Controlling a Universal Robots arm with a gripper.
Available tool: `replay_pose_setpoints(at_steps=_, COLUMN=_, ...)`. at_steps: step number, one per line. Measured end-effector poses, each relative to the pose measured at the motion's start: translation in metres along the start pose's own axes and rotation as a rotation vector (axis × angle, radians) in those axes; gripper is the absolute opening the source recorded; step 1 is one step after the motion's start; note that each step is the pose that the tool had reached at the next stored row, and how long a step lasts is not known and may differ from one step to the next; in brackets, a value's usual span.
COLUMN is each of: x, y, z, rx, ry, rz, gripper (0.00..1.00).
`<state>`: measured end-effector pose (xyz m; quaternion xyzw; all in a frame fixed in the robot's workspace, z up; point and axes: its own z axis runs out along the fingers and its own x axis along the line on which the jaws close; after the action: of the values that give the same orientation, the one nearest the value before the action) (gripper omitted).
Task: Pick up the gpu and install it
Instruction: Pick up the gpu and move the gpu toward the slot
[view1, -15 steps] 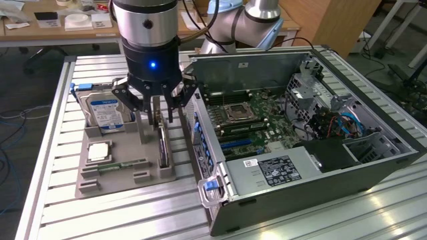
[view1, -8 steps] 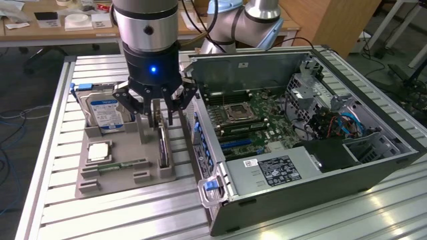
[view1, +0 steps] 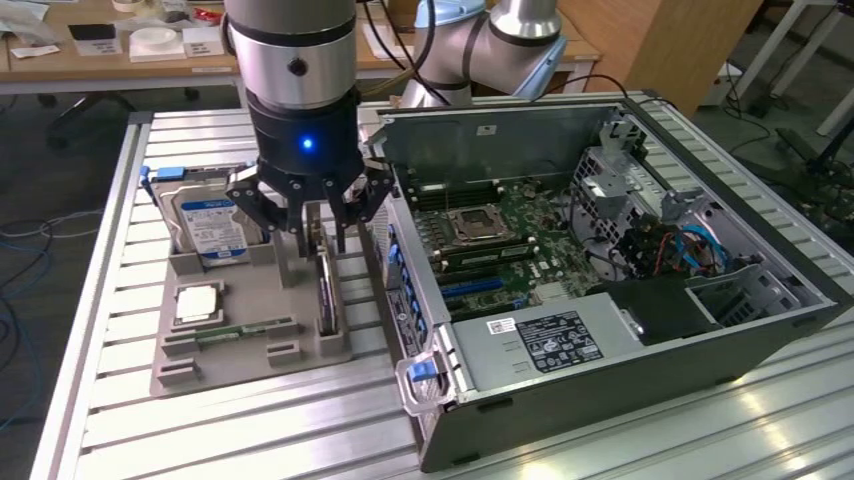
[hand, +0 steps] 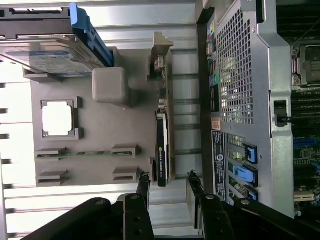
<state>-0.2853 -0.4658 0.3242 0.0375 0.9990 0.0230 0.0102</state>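
**Ana:** Slatted aluminium counter (view1: 200, 440) runs across the exterior view, with cluttered desks behind. What sits on it?

**Ben:** A grey moulded fixture tray (view1: 234, 360) sits toward the exterior view's left. An open black desktop computer case (view1: 601, 370) is just beside it on the right. The thin, dark, rectangular gpu (view1: 326, 290) stands on its long edge in a slot along the tray's case-side margin.

**Ana:** And the black metal fingers (view1: 358, 208)?

**Ben:** They hang over the card, part open, one to each side of it. They hold nothing. How much height is left I cannot tell.

**Ana:** Does the wrist view help?

**Ben:** Somewhat. The gpu (hand: 162, 145) runs lengthways away from the fingers (hand: 143, 186), with its pale metal bracket at the farther end. It lies between the tray's raised grey block (hand: 109, 85) and the case's perforated grey rear panel (hand: 240, 75). The two fingers frame the line of the card's nearer end, with a clear gap at each face. They are part open and touch nothing.

**Ana:** So the long axis?

**Ben:** I judge it runs at right angles to the gap between the fingers, so each pad faces a flat side. The card is in its slot, not yet lifted.
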Motion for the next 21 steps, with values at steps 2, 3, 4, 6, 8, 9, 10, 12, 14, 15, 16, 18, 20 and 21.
replay_pose_setpoints(at_steps=2, x=0.0001, y=-0.0001, z=0.0033, rx=-0.0007, ry=0.0001, rz=0.0, gripper=0.43)
replay_pose_setpoints(at_steps=3, x=0.0, y=-0.0002, z=0.0042, rx=-0.002, ry=0.0001, rz=0.0, gripper=0.43)
replay_pose_setpoints(at_steps=4, x=0.0001, y=-0.0002, z=0.0046, rx=-0.0034, ry=0.0004, rz=0.0, gripper=0.43)
replay_pose_setpoints(at_steps=6, x=0.0001, y=0.0007, z=0.0053, rx=-0.0044, ry=0.0003, rz=0.0, gripper=0.43)
replay_pose_setpoints(at_steps=8, x=0.0003, y=0.002, z=0.0057, rx=-0.0045, ry=0.0004, rz=0.0, gripper=0.43)
replay_pose_setpoints(at_steps=9, x=0.0002, y=0.0022, z=0.0064, rx=-0.0046, ry=0.0003, rz=0.0, gripper=0.43)
replay_pose_setpoints(at_steps=10, x=0.0002, y=0.0024, z=0.0072, rx=-0.0047, ry=0.0003, rz=0.0, gripper=0.43)
replay_pose_setpoints(at_steps=12, x=0.0004, y=0.0025, z=0.0093, rx=-0.0047, ry=0.0004, rz=0.0, gripper=0.43)
replay_pose_setpoints(at_steps=14, x=0.0005, y=0.0025, z=0.0105, rx=-0.0052, ry=0.0006, rz=0.0, gripper=0.43)
replay_pose_setpoints(at_steps=15, x=0.0006, y=0.0025, z=0.0104, rx=-0.0072, ry=0.0009, rz=0.0, gripper=0.43)
replay_pose_setpoints(at_steps=16, x=0.0006, y=0.0025, z=0.0105, rx=-0.0082, ry=0.0008, rz=0.0, gripper=0.43)
replay_pose_setpoints(at_steps=18, x=0.0005, y=0.0025, z=0.0106, rx=-0.0084, ry=0.0006, rz=0.0, gripper=0.43)
replay_pose_setpoints(at_steps=20, x=0.0004, y=0.0024, z=0.0106, rx=-0.0085, ry=0.0006, rz=0.0, gripper=0.43)
replay_pose_setpoints(at_steps=21, x=0.0005, y=0.0025, z=0.0106, rx=-0.0086, ry=0.0006, rz=0.0, gripper=0.43)
